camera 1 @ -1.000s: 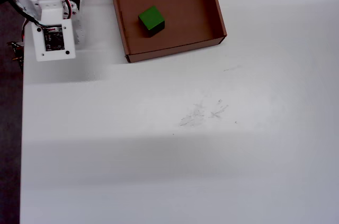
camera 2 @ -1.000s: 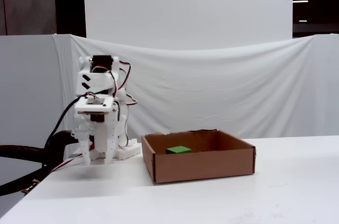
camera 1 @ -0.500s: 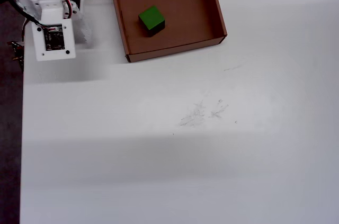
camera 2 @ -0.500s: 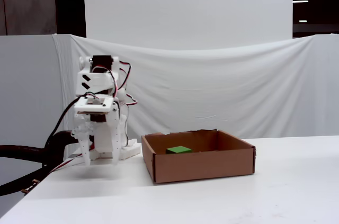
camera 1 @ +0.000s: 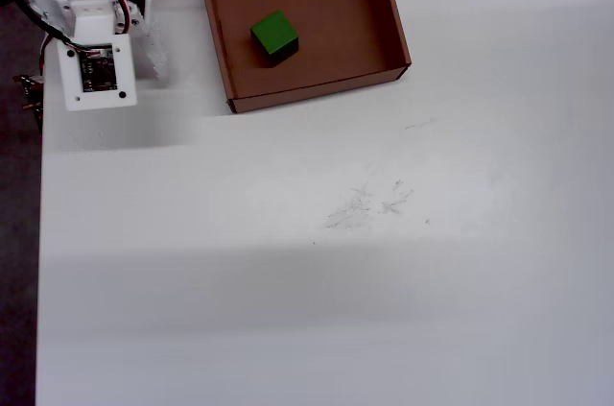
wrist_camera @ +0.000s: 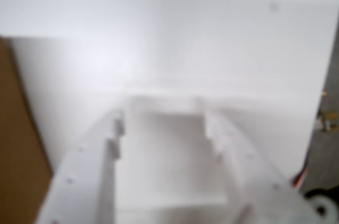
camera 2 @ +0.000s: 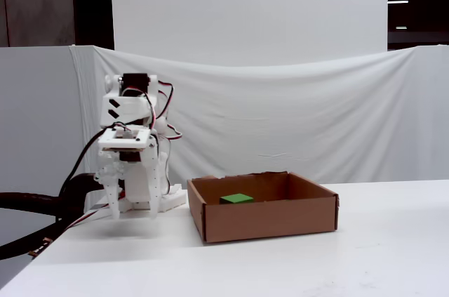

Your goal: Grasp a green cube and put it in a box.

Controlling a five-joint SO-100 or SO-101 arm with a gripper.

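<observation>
White tabletop [camera 1: 288, 281], white drape behind. Tool [wrist_camera: 164, 128] hangs over bare surface left of the box [camera 1: 389, 17] in overhead view, fingers spread, empty. Green cube [camera 1: 274, 34] already sits inside the box. Likely light, rigid, matte; pinch opposite flat faces. Wrist view blurred; fingertips hard to make out.

Small solid green block [camera 1: 274, 34] sits inside the shallow square brown cardboard tray [camera 1: 389, 27], toward its left half in the overhead view. Tray lies at the top of the white table [camera 1: 317, 272]. White two-finger gripper [camera 2: 132, 214] hangs left of the tray in the fixed view, apart from it, above the table's left edge.
</observation>
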